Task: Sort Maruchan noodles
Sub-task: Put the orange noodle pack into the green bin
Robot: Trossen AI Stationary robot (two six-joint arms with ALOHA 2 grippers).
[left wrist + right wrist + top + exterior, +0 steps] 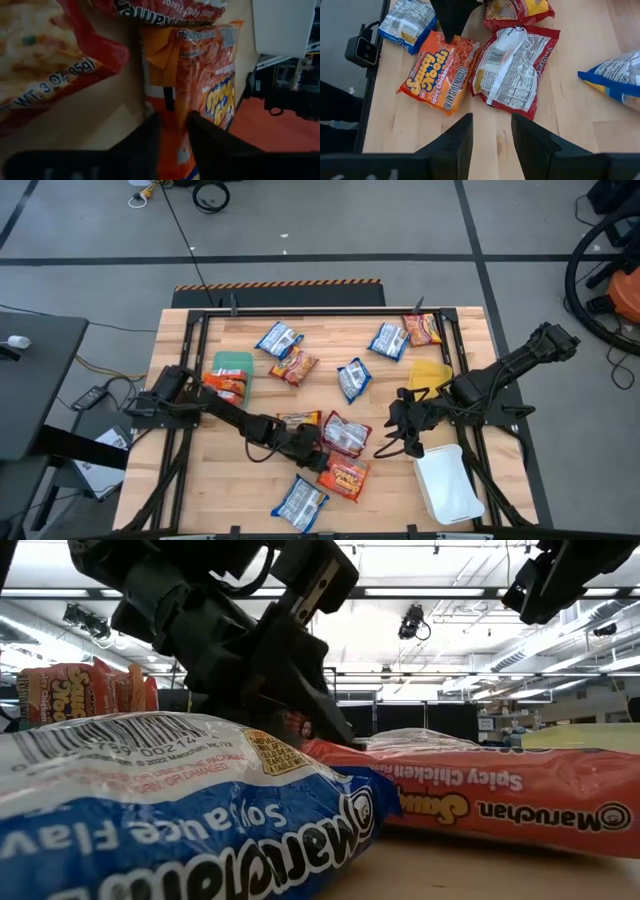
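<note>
Orange-red, blue-and-white and red-and-silver packets are seen scattered over the tabletop (pixel 200 490), so sorting is judged to be at an early stage. Only the teal bin (pixel 237 362) appears to have received anything: orange-red packets (pixel 224 385) lie in or against it. The yellow bin (pixel 432 372) and the white bin (pixel 448 483) show no contents in the high view. Loose stock remains as follows: two blue packets (pixel 279 338) (pixel 388 340) and an orange one (pixel 421 329) toward the far edge, a blue packet (pixel 353 378) and an orange-red one (pixel 294 366) at mid-table, a red-and-silver packet (pixel 346 434) near the centre, and a blue packet (pixel 299 502) at the near edge. Most of the work is therefore judged outstanding.

The left arm is extended low and diagonally across the tabletop from the left side, with its wrist bent toward the central cluster. The left gripper (pixel 173 131) is still closing on the edge of the orange packet (pixel 343 477), which lies flat just beside the red-and-silver packet; in the left wrist view the dark fingers are seen either side of the crinkled plastic. The packet is not yet lifted off the wood.

The right arm is reached in from the right side, elbow raised, wrist angled downward between the yellow and white bins. The right gripper (pixel 491 131) hangs above bare wood near the red-and-silver packet, jaws released and nothing held.
</note>
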